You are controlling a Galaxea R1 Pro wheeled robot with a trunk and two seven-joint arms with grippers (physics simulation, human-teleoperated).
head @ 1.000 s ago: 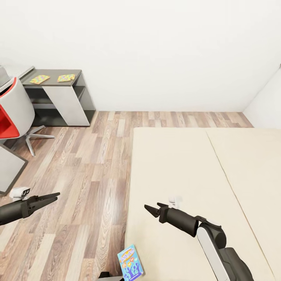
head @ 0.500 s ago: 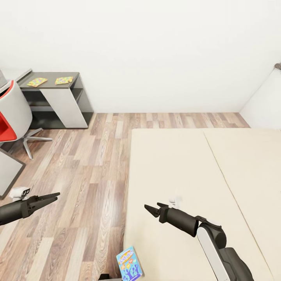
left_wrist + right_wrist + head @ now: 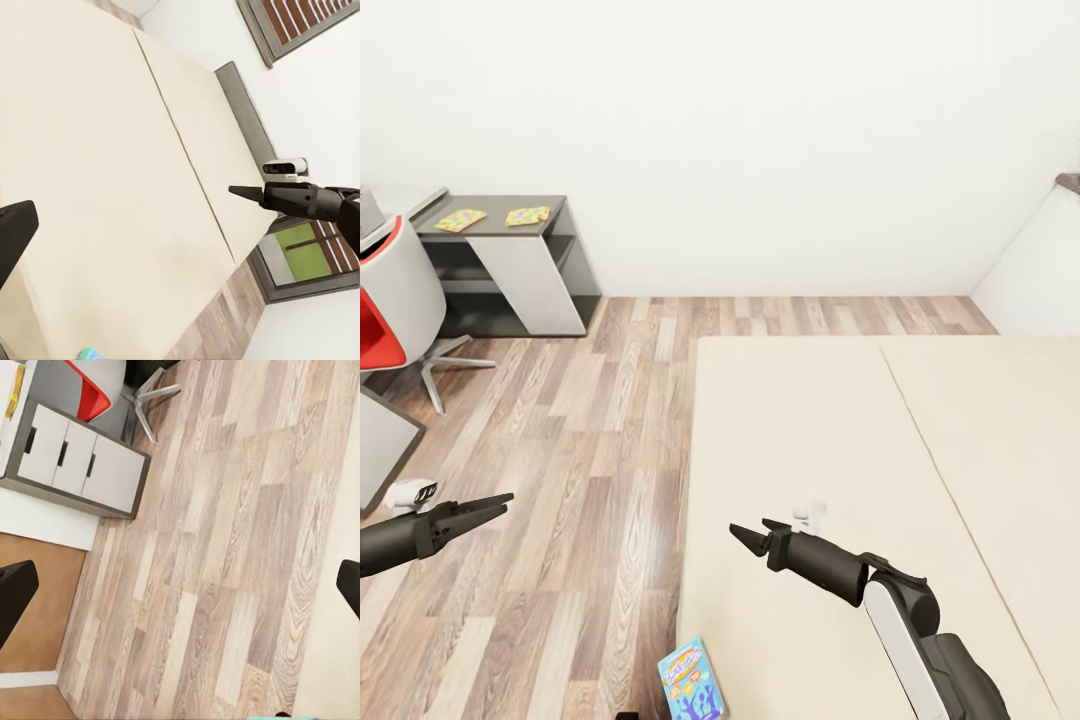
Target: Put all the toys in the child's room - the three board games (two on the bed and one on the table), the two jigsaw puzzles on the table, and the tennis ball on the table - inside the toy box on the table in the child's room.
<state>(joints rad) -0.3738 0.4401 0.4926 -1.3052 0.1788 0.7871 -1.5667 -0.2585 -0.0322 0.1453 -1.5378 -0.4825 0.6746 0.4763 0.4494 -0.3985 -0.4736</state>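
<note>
Cream bed (image 3: 840,480) fills our lower right; blue board game (image 3: 691,682) at bottom centre, jigsaw puzzles (image 3: 494,217) upper left on the desk (image 3: 550,205). Left claw (image 3: 490,505) and right claw (image 3: 745,538) look open.

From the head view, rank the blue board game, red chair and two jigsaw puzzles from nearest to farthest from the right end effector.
1. Blue board game, at the bed's near corner, just below the right end effector.
2. Red chair, far left.
3. Jigsaw puzzles, on the dark desk beyond it.
</note>
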